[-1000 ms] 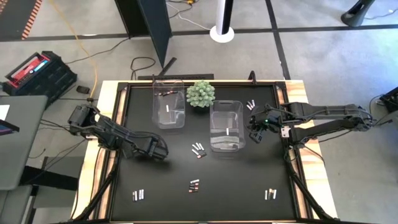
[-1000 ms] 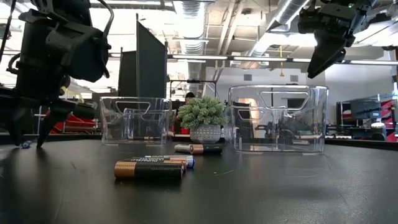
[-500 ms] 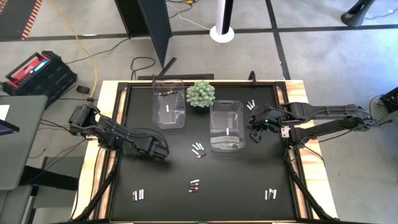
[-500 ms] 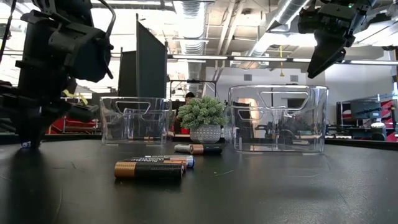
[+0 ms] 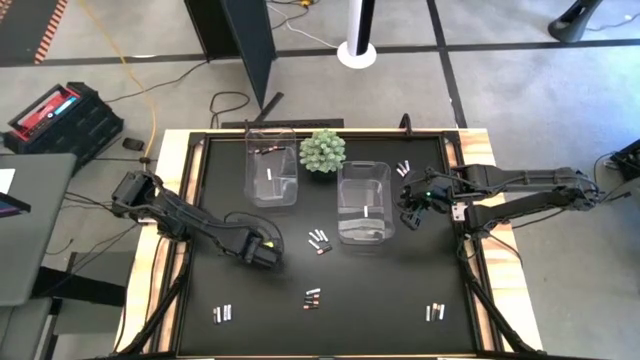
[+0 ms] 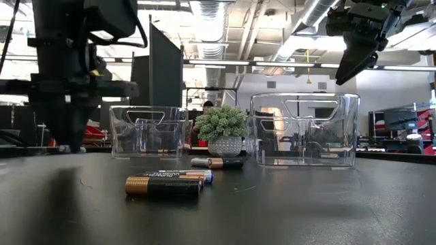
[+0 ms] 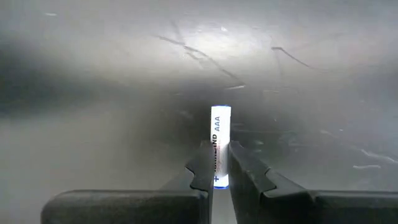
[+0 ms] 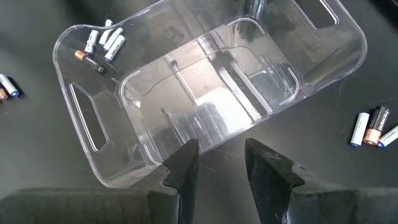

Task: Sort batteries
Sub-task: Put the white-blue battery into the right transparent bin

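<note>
On the left, the left gripper (image 5: 262,250) sits low over the black tabletop (image 5: 390,290), its fingers (image 7: 200,174) clamped on a white AAA battery (image 7: 220,144) that stands lengthwise between them. To judge by that, the step in hand is the pick: one pale cell taken, not yet carried to a bin.

Near the middle, loose batteries lie in small groups: a cluster (image 5: 318,241) just right of the left gripper, another (image 5: 312,298) nearer the front edge, a few (image 5: 223,314) at front left and a few (image 5: 434,313) at front right. Farther back stand the left clear bin (image 5: 271,165), which holds at least one pale cell and some dark ones at its far end, the green spiky plant (image 5: 323,150), and the right clear bin (image 5: 363,201).

On the right, the right gripper (image 5: 410,205) waits just beside the right bin, fingers (image 8: 182,167) apart and empty.

The next move calls for lifting the cell clear and carrying it over the rim of whichever bin takes pale cells (which one that is I cannot tell, since both seem to hold a white one), then releasing from low height so it does not bounce out.
</note>
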